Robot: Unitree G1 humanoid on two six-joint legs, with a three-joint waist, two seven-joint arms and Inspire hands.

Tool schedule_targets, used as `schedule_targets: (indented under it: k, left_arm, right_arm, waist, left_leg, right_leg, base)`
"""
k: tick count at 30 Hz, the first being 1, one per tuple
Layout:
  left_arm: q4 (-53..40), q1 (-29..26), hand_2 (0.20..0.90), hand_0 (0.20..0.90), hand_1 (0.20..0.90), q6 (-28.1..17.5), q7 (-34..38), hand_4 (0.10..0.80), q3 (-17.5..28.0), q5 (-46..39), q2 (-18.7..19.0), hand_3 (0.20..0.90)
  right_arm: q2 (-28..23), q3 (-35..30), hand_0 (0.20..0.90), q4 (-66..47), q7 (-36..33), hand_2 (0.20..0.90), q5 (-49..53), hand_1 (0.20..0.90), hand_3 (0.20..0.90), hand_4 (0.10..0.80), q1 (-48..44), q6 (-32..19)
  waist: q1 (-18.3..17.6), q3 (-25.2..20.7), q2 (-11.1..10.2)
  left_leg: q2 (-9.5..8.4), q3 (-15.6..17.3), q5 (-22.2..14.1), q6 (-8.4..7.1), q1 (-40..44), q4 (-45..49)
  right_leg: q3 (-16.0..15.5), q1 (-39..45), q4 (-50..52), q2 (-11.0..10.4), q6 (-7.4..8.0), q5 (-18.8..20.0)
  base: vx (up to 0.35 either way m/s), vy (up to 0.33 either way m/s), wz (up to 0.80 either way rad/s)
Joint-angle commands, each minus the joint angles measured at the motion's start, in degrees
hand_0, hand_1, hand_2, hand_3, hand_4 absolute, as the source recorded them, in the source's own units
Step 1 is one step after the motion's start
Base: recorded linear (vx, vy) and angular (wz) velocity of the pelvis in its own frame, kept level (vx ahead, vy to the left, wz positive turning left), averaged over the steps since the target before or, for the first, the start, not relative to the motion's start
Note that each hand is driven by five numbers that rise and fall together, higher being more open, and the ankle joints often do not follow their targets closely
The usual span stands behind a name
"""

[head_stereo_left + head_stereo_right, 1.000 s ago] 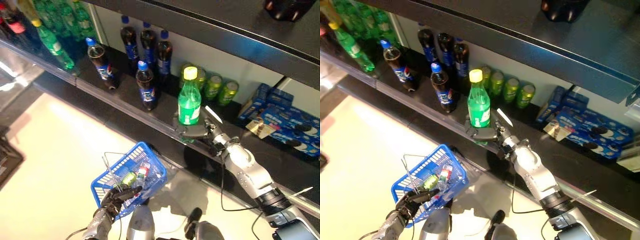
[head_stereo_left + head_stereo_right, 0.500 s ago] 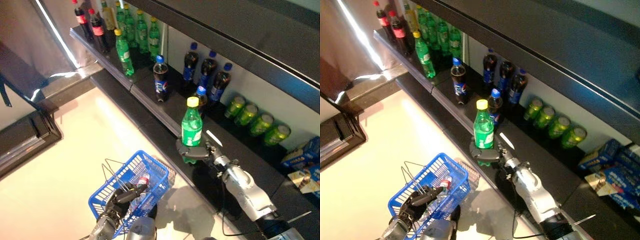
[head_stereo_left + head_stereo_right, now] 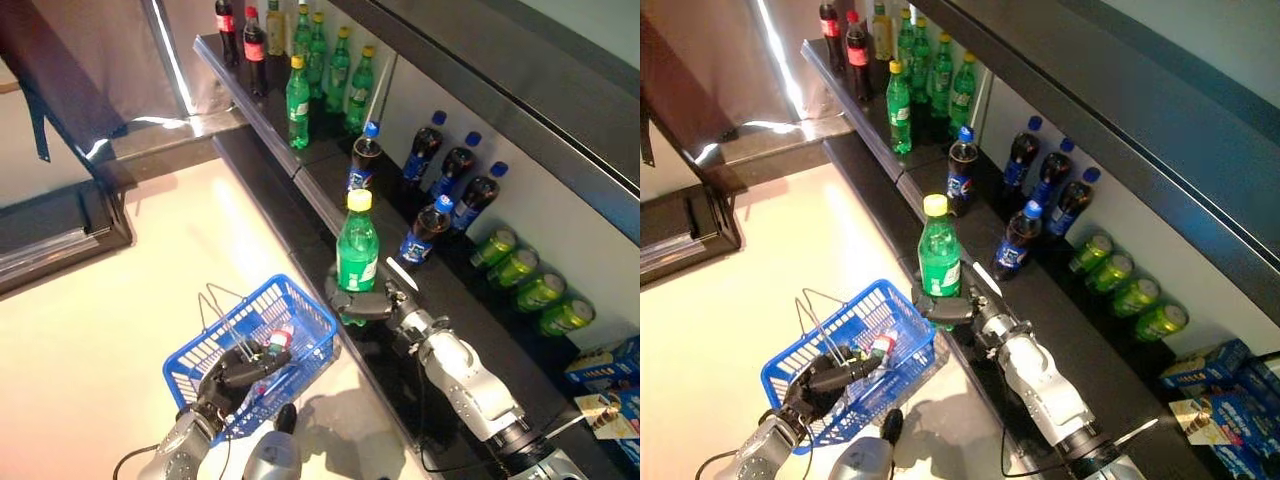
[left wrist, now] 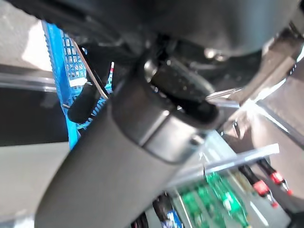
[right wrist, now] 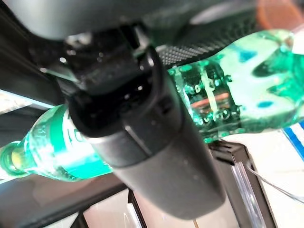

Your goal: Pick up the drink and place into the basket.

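Upright in the right hand (image 3: 375,303), the green plastic soda bottle with a yellow cap (image 3: 357,255) is held by its lower body, the dark fingers curled round it just below the label; the right wrist view shows the same clear green bottle (image 5: 247,90) lying close against the hand's bulk. Bottle and hand sit at the front edge of the long black shelf (image 3: 330,190), roughly midway along the stretch of it that shows. Below and to the robot's left, the left hand (image 3: 232,377) is closed on the thin wire handle of a blue plastic mesh basket (image 3: 215,345), which hangs over the pale floor (image 3: 90,340) just in front of the shelf's lower edge. Inside the basket lies at least one small bottle with a red cap (image 3: 880,346); what else it holds cannot be made out. The green bottle is higher than the basket and apart from it, toward its shelf-side rim. Along the shelf stand dark cola bottles with blue caps (image 3: 452,180), a row of green cans (image 3: 530,292) further toward the right end, and more green bottles (image 3: 330,65) with two red-capped dark bottles (image 3: 240,28) at the far left end.
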Motion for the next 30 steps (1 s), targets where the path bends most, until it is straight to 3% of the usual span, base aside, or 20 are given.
schedule_targets:
  k: [1, 13, 30]
  left_arm:
    - [-22.8, -11.4, 0.300, 0.300, 0.300, -11.1, -15.3, 0.100, -2.5, -4.2, 0.5, 0.200]
    - [-33.5, -13.4, 0.300, 0.300, 0.300, -8.7, -22.1, 0.100, -5.0, -6.1, 3.5, 0.200]
    - [-42.0, -14.6, 0.300, 0.300, 0.300, -8.5, -29.1, 0.100, -5.9, -9.1, 4.2, 0.200]
  right_arm:
    - [0.9, 1.1, 0.300, -4.0, -0.6, 0.300, 1.3, 0.300, 0.200, 0.100, -11.2, -9.0]
    - [2.5, 5.2, 0.300, -3.7, -1.4, 0.300, 0.1, 0.300, 0.200, 0.100, -13.4, -8.3]
    - [2.1, 9.1, 0.300, 5.2, -5.9, 0.300, -9.1, 0.300, 0.200, 0.100, -13.4, -4.4]
  waist:
    - [1.6, -9.1, 3.1]
    - [4.1, -9.6, 2.7]
    - [6.1, -10.1, 1.4]
  left_leg:
    - [-0.95, -0.2, -8.8, 0.86, 4.7, 0.9]
    - [-1.59, -3.0, -8.4, 1.13, 4.1, 0.7]
    - [-2.01, -5.9, -8.1, 1.01, 3.4, 0.5]
  right_leg:
    - [-1.5, -4.0, 0.0, -1.7, 0.36, 10.6]
    - [-1.1, -3.2, 0.3, -2.0, 0.86, 10.7]
    - [-0.7, -2.8, 0.1, -2.1, 1.28, 10.7]
  base:
    - [0.000, 0.000, 0.00]
    - [0.022, 0.018, 0.07]
    - [0.017, 0.002, 0.04]
